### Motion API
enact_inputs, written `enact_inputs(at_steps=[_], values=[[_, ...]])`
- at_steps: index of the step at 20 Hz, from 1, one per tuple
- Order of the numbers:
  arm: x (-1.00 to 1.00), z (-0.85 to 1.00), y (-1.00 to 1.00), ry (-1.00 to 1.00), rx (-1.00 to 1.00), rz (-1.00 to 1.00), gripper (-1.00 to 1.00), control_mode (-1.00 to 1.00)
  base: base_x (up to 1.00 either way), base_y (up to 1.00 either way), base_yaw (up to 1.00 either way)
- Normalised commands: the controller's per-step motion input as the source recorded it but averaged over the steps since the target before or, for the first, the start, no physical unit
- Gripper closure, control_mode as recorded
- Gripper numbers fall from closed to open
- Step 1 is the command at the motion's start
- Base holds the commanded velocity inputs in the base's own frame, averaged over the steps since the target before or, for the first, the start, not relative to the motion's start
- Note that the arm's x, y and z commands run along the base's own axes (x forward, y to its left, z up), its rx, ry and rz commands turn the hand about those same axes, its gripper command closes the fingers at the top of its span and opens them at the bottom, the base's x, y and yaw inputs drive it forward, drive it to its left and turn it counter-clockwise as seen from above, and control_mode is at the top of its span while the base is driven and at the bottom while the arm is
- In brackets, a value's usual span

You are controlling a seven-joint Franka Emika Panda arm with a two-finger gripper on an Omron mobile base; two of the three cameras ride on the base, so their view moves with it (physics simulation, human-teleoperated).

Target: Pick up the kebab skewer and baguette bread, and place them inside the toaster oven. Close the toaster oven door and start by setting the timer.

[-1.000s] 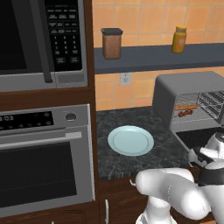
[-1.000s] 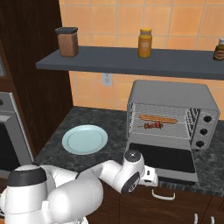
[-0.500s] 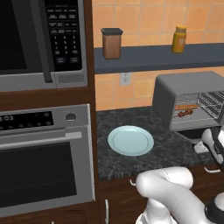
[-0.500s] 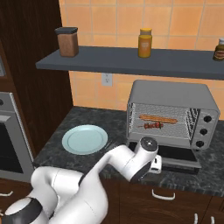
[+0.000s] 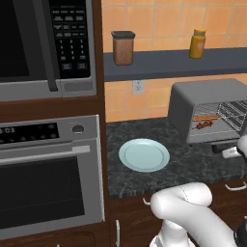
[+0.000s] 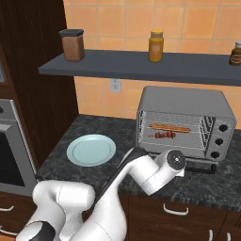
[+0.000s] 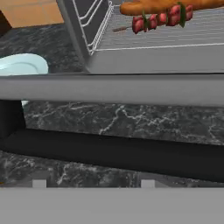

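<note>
Now the dark marbled tabletop (image 6: 70, 136) carries the toaster oven (image 6: 186, 101) toward its right end, against the tiled wall, with a pale blue plate (image 6: 91, 149) to its left near the front edge. On the oven's wire rack lie the baguette bread (image 6: 170, 127) and, just in front of it, the shorter kebab skewer (image 6: 164, 135). The toaster oven door (image 7: 109, 89) hangs open, partly raised off the tabletop, its black bar handle (image 7: 113, 151) crossing the hand view right in front of the end effector (image 7: 92, 183). Only the two small finger tips (image 7: 39, 183) show at the bottom of that view, close under the handle, standing apart. Whether they touch or hold the handle I cannot tell. Both foods sit above and beyond the end effector, inside the oven.
</note>
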Motion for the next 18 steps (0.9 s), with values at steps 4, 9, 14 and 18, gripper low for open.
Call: enact_inputs(at_steps=[4,9,14,18], values=[[1.0,0.0,0.52,-0.25,-0.07,0.0,-1.0,-1.0,0.0,0.0,0.0],[1.0,0.0,0.49,-0.19,-0.05,0.0,-1.0,-1.0,0.0,0.0,0.0],[0.99,0.17,0.0,-0.03,0.0,0.0,-1.0,-1.0,0.0,0.0,0.0],[0.78,0.04,0.0,0.0,0.0,0.0,-1.0,-1.0,0.0,0.0,0.0]])
